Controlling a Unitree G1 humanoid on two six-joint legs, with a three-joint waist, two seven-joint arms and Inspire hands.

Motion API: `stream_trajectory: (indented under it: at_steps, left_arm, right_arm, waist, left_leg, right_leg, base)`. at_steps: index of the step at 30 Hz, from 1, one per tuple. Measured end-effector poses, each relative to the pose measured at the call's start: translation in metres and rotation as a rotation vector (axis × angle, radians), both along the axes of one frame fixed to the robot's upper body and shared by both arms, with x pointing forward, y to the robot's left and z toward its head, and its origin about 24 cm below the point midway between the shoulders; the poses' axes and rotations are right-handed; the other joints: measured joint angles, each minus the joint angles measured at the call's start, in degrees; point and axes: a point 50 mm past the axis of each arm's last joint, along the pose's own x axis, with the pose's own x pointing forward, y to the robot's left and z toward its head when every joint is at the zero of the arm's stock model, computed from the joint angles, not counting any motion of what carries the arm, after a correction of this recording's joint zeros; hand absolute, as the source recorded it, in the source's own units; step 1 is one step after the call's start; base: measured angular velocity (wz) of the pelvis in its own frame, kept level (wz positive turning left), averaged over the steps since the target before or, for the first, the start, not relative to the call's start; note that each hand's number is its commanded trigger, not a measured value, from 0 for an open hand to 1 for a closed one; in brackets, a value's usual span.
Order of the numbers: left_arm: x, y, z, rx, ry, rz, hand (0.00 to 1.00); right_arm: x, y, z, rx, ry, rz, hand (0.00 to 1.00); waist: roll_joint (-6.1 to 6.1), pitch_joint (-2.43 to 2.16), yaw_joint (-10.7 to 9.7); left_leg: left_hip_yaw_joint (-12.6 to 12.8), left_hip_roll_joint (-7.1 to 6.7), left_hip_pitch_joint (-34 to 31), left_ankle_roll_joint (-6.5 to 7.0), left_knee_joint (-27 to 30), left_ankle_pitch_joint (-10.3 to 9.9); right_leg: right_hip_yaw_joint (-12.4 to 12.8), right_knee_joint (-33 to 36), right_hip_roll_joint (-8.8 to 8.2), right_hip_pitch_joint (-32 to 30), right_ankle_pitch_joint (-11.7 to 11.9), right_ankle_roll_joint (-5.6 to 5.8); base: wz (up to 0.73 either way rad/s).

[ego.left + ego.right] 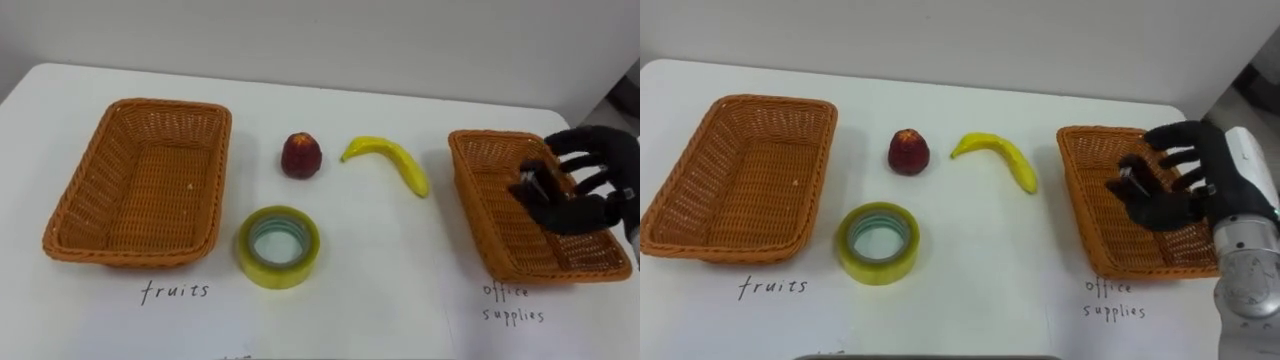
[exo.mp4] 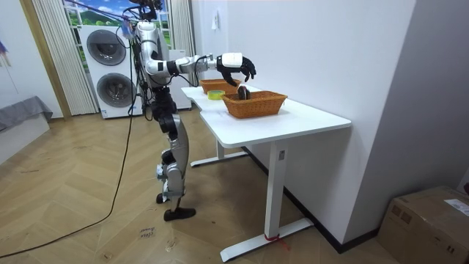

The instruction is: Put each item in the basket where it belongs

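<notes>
- The right robot hand (image 1: pixel 585 205) hangs over the right basket (image 1: pixel 495 225), its dark fingers (image 1: pixel 575 140) slightly open and still holding a small dark thing.
- The small dark thing (image 1: pixel 533 184) shows in front of the palm, between the thumb and the fingers. The room view shows it at the robot hand, held up over the basket. What kind of thing it is cannot be made out.
- The right basket is woven and orange-brown. It stands near the table's (image 1: pixel 400 290) right end, with handwritten words on the white top just in front of it.
- A banana (image 1: pixel 395 160) lies on the table just left of that basket, apart from it, with its stalk end pointing left.
- A dark red fruit (image 1: pixel 301 155) stands a little left of the banana, not touching it.
- A roll of yellowish clear tape (image 1: pixel 278 246) lies flat in front of the red fruit, nearer the robot.
- The left basket (image 1: pixel 140 185) is of the same weave. It stands at the table's left end with nothing in it, and a handwritten word sits in front of it. The tape roll lies just beside its near right corner.
- In the room view the robot stands upright at the long side of the white table, with its right arm reaching out over the baskets.
- Two stacked washing machines (image 2: pixel 110 62) stand behind the robot, and a cardboard box (image 2: pixel 429 224) sits on the wooden floor at the room view's right.
</notes>
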Motion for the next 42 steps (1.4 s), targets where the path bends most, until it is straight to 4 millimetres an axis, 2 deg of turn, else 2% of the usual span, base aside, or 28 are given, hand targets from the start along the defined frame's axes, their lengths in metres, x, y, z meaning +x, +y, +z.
stream_trajectory:
  at_steps: [14,25,42]
  left_arm:
    - [0.0014,0.0000,0.0000,-0.001,-0.001,-0.001,0.00]
    - [0.0066,0.0008,0.0011,0.003,-0.019,-0.006,0.00]
    - [0.0095,0.0008,0.0016,0.004,-0.030,-0.008,0.00]
  right_arm:
    - [0.0004,0.0014,-0.0012,0.010,0.018,0.020,0.00]
    - [0.0008,0.0018,-0.0011,0.013,0.021,0.025,0.00]
    - [0.0008,0.0018,-0.0010,0.013,0.020,0.025,0.00]
  waist:
    - [-0.08,-0.03,0.7]
    - [-0.78,-0.08,1.0]
    - [-0.57,0.05,1.0]
  left_leg:
    - [0.2,0.00,-0.3,0.00,0.0,0.0]
    - [0.2,0.00,-0.4,0.00,0.0,0.0]
    - [0.2,0.01,-0.4,0.00,0.0,0.0]
  right_leg:
    - [-0.1,0.0,-0.08,-0.5,0.0,0.00]
    - [-0.2,-0.1,-0.08,-0.5,0.0,0.01]
    - [-0.2,-0.1,-0.06,-0.5,0.0,0.01]
  base:
    - [0.00]
    - [0.00]
    - [0.00]
